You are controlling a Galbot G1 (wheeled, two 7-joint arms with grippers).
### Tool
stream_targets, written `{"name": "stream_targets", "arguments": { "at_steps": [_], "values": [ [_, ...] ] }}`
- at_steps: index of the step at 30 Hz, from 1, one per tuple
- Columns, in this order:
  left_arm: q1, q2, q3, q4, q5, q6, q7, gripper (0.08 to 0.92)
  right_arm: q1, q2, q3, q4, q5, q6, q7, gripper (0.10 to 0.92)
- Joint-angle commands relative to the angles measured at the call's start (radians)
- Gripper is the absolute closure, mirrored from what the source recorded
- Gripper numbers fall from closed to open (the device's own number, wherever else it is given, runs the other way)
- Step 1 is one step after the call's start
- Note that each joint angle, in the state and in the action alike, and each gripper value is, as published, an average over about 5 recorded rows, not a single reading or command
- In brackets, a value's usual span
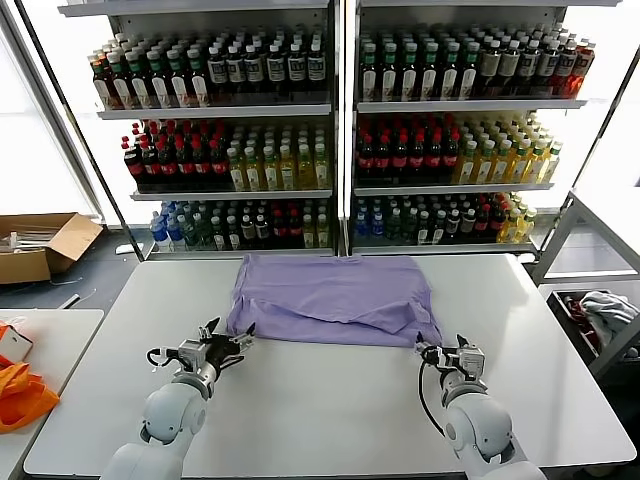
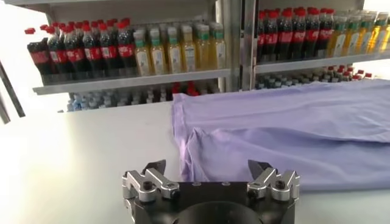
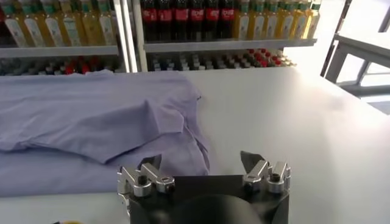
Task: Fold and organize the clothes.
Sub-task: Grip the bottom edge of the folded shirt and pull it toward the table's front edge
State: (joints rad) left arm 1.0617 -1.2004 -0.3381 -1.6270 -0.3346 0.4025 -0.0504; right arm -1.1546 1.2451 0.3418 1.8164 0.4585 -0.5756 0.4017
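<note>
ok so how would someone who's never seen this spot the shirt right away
Start at the white table in front of the drink shelves. The shirt lies on its far half, partly folded, just beyond the open left gripper and right gripper. It is the only lavender cloth on the tabletop.

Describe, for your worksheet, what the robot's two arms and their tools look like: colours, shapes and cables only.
Both arms are smooth, rounded, light grey-white shells. The left tool and the right tool are built alike: a black body carrying silver metal finger links with round pivot screws, ending in dark pointed tips. A thin black cable loops beside each wrist. No markings are readable.
</note>
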Motion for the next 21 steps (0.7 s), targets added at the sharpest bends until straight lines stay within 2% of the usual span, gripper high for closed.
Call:
{"name": "stream_targets", "arguments": {
  "at_steps": [1,16,19,21],
  "values": [
    [0.004,0.009,0.003,0.007,0.0,0.002,-0.001,0.201,-0.002,0.0,-0.002,-0.017,-0.001,-0.003,0.003,0.422],
    [0.037,0.01,-0.007,-0.005,0.005,-0.006,0.011,0.605,-0.029,0.004,-0.011,0.005,-0.034,-0.002,-0.03,0.852],
    [0.057,0.012,-0.017,-0.024,0.007,-0.013,0.016,0.691,-0.039,0.0,-0.006,0.018,-0.029,-0.002,-0.04,0.905],
    [0.077,0.013,-0.023,-0.046,0.013,-0.021,0.018,0.752,-0.047,0.0,0.0,0.031,-0.02,-0.002,-0.045,0.911]
  ]
}}
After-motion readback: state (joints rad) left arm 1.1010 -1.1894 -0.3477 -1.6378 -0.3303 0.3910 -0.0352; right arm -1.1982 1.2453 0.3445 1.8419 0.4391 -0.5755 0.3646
